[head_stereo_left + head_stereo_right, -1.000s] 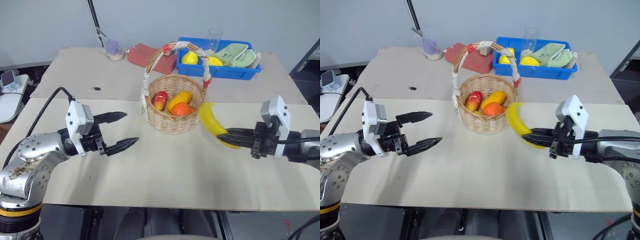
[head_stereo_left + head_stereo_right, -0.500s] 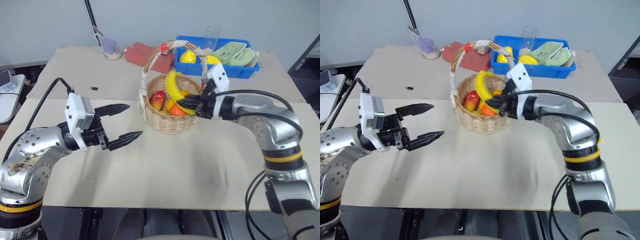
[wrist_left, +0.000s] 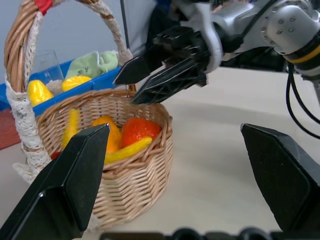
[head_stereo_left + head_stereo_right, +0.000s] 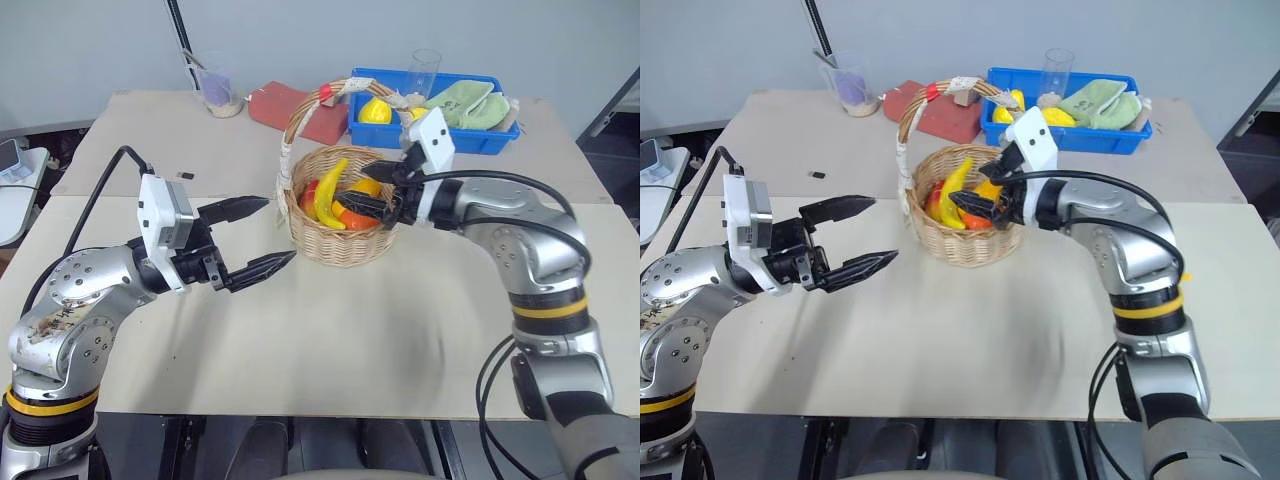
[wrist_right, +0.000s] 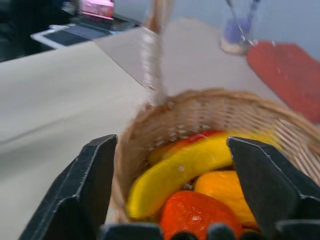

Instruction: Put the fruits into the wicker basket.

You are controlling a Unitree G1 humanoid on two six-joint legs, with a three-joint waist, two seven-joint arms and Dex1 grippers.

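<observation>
the wicker basket stands upright on the tan surface, near its middle, with the arched handle rising over it. inside the basket lie the banana, the orange fruit, a red fruit and a yellow-orange fruit. the banana rests tilted across the other fruits, one end up toward the far rim. it is free of both claws.

right claw: positioned at the near right rim of the basket, fingers pointing into the opening above the orange fruit. fingers are apart and grip nothing. in the right wrist view, the banana and the orange fruit sit between the two spread fingers, below and beyond them, untouched.

left claw: positioned above the surface to the left of the basket, pointing toward it, near but apart from the wicker wall. fingers are wide apart and empty. the left wrist view shows the basket ahead with the right claw over its far rim.

behind the basket, toward the far right of the surface, a blue bin holds yellow fruits and a green cloth. a clear glass stands inside it. a red pad and a plastic cup lie at the far left.
</observation>
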